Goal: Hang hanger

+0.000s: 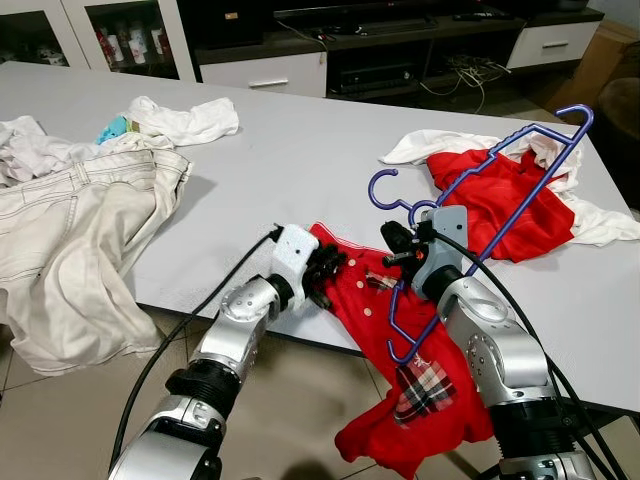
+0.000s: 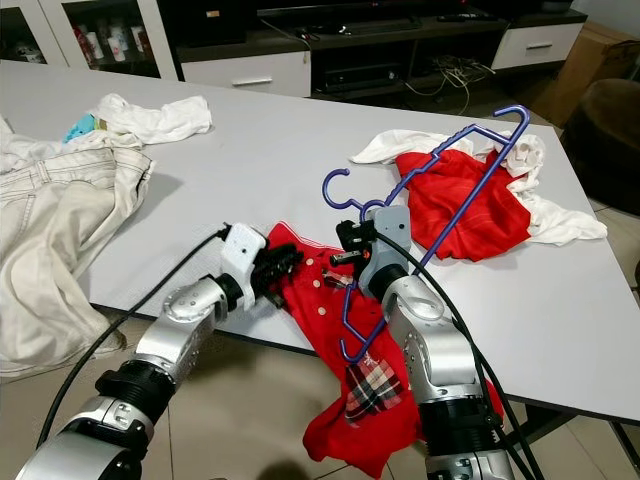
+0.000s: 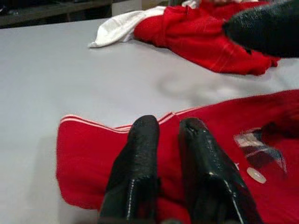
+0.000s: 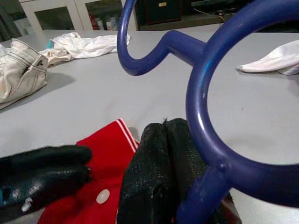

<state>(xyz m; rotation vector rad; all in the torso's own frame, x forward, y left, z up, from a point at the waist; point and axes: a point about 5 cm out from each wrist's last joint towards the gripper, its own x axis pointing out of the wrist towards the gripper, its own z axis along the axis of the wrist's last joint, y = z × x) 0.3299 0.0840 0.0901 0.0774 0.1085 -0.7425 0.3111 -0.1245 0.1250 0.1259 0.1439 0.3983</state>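
Your two head views look forward and down from above the near edge of the tabletop [image 1: 300, 150], taking in both arms and the cabinets beyond; they share almost the whole scene, slightly offset sideways. Your left wrist view sits low and very close behind the left tool [image 3: 168, 126], facing along its fingers across the tabletop. Your right wrist view sits just behind the right tool [image 4: 163, 128], facing the far cabinets; the left tool also appears beside it.

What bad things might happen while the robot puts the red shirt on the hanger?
The red shirt with white buttons hangs well over the grey table's edge, so it might slide to the floor. The blue plastic hanger in the right gripper reaches over a second red garment and could snag it.
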